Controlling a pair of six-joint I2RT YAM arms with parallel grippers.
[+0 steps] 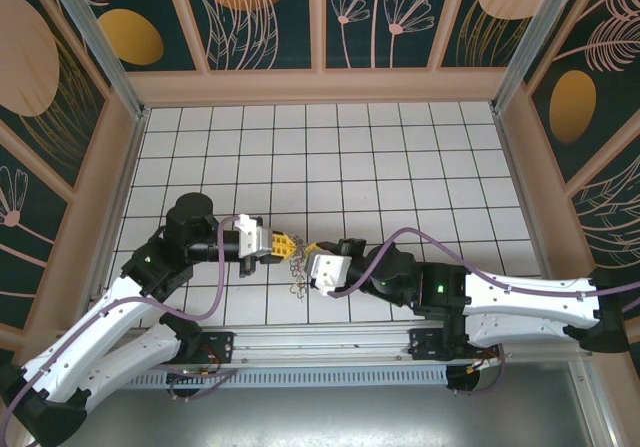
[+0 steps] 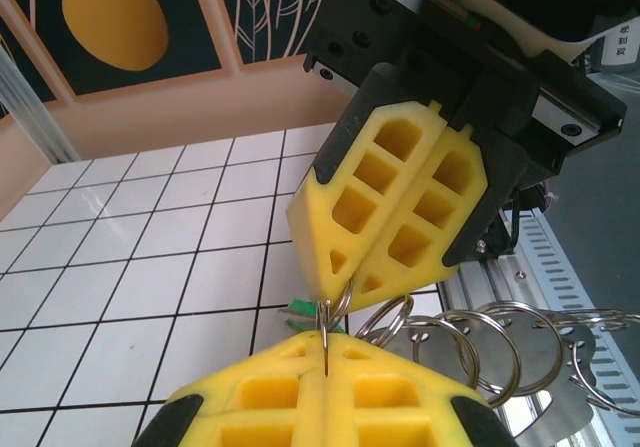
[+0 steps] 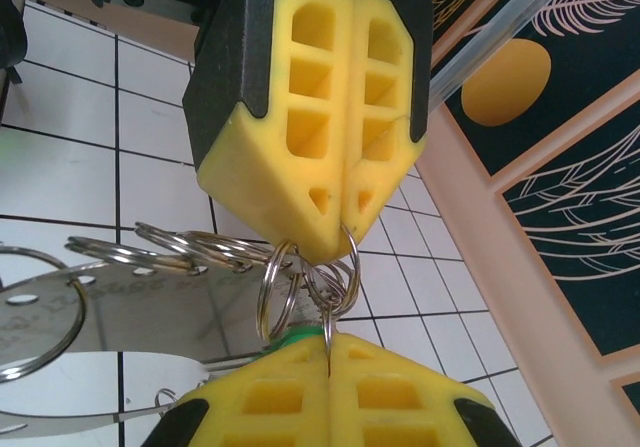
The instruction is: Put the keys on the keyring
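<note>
The left gripper (image 1: 291,243) and the right gripper (image 1: 309,253) are meeting tip to tip above the near tiles of the table (image 1: 400,147); the keyring (image 1: 297,273) is hanging between them. The left wrist view is showing the left jaws closed on one silvery ring; the right wrist view is showing the right jaws closed on a silvery ring, with the green head at the fingertips.

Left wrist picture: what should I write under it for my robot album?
Left gripper and right gripper, both shut, pinch linked silvery rings tip to tip over the white tiled table.
</note>
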